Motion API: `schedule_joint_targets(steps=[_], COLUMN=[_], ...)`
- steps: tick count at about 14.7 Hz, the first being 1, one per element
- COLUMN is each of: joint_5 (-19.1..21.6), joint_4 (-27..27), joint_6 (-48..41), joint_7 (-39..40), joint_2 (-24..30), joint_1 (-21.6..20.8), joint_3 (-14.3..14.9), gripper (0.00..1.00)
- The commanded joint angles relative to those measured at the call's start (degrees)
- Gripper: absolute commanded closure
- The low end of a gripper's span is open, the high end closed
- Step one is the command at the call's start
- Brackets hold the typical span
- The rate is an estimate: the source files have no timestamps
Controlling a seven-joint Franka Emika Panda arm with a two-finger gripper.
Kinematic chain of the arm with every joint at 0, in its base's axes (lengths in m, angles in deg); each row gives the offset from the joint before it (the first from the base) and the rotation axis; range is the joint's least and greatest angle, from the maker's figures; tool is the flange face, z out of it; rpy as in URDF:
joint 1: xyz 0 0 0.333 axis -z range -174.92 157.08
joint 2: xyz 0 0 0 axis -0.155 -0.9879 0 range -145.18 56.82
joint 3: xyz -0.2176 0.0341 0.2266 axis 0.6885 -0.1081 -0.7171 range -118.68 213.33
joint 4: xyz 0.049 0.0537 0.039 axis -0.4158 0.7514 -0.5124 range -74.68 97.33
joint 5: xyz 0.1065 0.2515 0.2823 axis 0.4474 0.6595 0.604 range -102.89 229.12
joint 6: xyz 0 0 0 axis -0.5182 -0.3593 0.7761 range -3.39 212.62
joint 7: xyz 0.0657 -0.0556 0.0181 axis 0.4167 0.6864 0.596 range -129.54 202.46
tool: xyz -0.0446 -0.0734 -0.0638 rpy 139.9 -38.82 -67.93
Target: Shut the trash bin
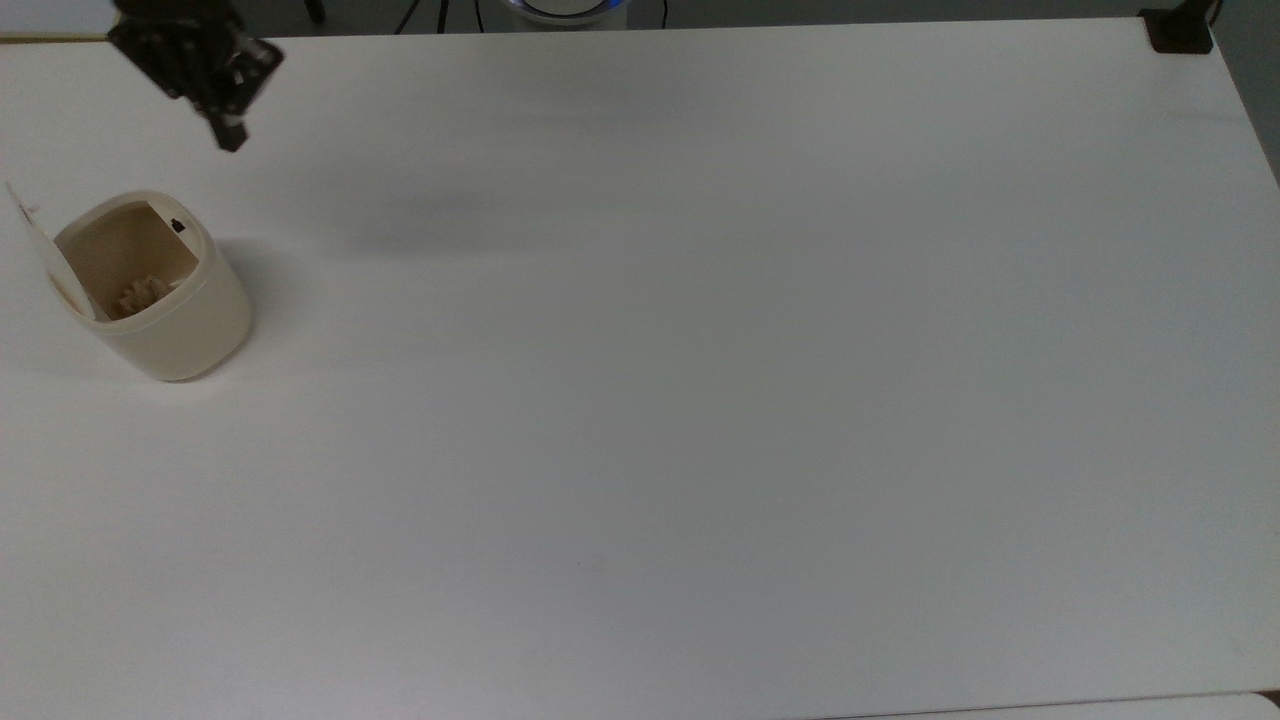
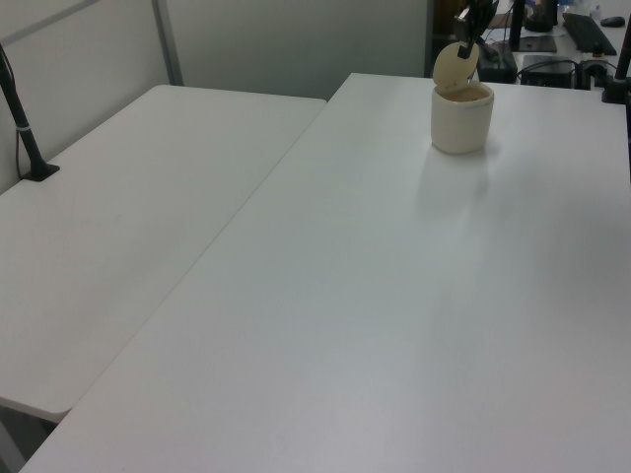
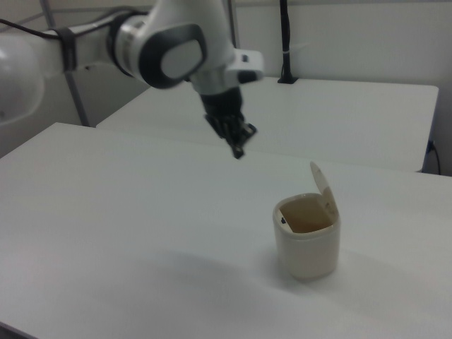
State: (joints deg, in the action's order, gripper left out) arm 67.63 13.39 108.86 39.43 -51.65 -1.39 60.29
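Trash bin (image 1: pixel 160 300) — lid (image 1: pixel 28 235) upright, still open. From your gripper (image 1: pixel 232 140) it lies at 7 o'clock in the top view, well apart. Whether the gripper is released or clenched — clenched.

the trash bin (image 1: pixel 165 305) is a small cream-beige tub with rounded-square walls, standing upright on the white table at about nine o'clock in the top view. its flat lid (image 3: pixel 322 187) stands open, hinged upward. a small black button (image 1: pixel 177 226) sits inside the rim; pale crumpled stuff lies inside.
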Motion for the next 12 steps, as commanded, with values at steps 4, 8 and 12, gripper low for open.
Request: schedule_joint_targets(steps=[4,8,12], joint_5=[1.2,2.8,4.5], joint_4=[-0.3,-0.3,-0.3], joint_6=[7.0,12.4,21.1], joint_7=[1.4,0.5,-2.4], joint_2=[-3.3,-3.3,-4.4], joint_1=[5.2,6.3,7.9], joint_3=[0.6,1.7,1.9], gripper=[1.0,1.0,1.0])
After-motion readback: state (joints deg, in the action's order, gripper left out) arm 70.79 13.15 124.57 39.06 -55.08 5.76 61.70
